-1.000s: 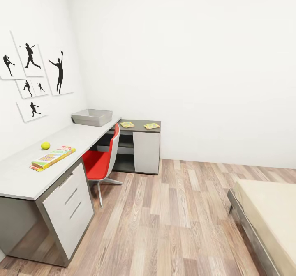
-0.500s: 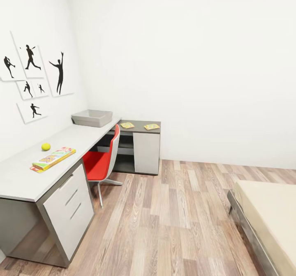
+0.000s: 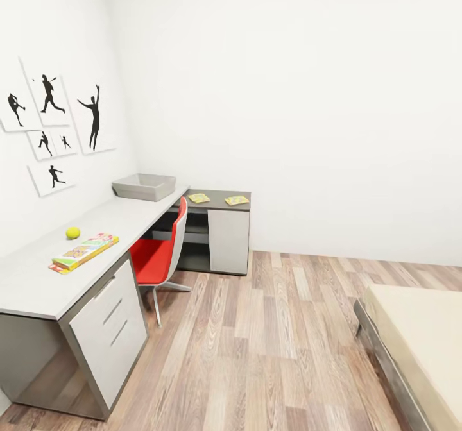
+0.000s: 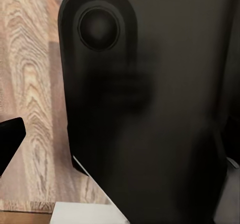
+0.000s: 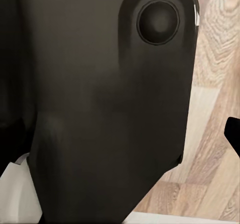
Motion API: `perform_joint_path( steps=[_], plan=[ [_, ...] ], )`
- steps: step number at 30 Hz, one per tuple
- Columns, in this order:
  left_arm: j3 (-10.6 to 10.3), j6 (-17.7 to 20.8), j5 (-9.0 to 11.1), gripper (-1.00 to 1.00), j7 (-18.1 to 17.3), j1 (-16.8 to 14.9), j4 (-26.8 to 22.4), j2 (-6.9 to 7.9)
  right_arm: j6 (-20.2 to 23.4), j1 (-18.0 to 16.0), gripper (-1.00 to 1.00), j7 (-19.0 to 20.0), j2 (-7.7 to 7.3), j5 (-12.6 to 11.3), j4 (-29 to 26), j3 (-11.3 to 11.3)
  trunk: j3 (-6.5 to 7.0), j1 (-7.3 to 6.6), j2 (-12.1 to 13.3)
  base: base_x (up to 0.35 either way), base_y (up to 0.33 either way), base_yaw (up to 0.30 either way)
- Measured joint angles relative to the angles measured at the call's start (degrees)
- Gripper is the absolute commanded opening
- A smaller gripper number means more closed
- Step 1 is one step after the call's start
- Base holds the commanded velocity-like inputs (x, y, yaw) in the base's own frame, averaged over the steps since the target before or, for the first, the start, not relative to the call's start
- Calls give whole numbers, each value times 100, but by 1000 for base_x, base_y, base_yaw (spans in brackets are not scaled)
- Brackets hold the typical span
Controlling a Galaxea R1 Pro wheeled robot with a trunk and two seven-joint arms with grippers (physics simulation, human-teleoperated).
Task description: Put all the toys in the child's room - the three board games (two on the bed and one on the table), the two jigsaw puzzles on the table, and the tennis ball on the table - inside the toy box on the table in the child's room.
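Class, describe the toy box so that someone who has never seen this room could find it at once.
Follow the long pale desk along the left wall to its far end. There sits the toy box, a shallow grey bin with flared sides. It is plain and open, unlike the colourful flat board game and the small tennis ball nearer the camera.

You see the tennis ball [image 3: 72,233] beside a board game [image 3: 84,251] on the counter [image 3: 38,283], the grey toy box [image 3: 144,186] farther along, two jigsaw puzzles [image 3: 199,198] [image 3: 237,200] beyond.

A dark robot body panel [image 4: 150,109] looms close before the left wrist camera; a similar dark panel [image 5: 100,99] fronts the right.
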Motion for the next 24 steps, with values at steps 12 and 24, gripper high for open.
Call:
perform_joint_path(
  steps=[12,24],
  plan=[
    [2,10,-1,100,-1,-4,-182,16,0,0,100,0,-3,11,-1,3,216,-264,482,0,0,0],
    [5,253,1,100,-4,-81,-810,30,20,-5,100,28,57,-6,-72,-19,433,-527,963,0,0,0]
  ],
)
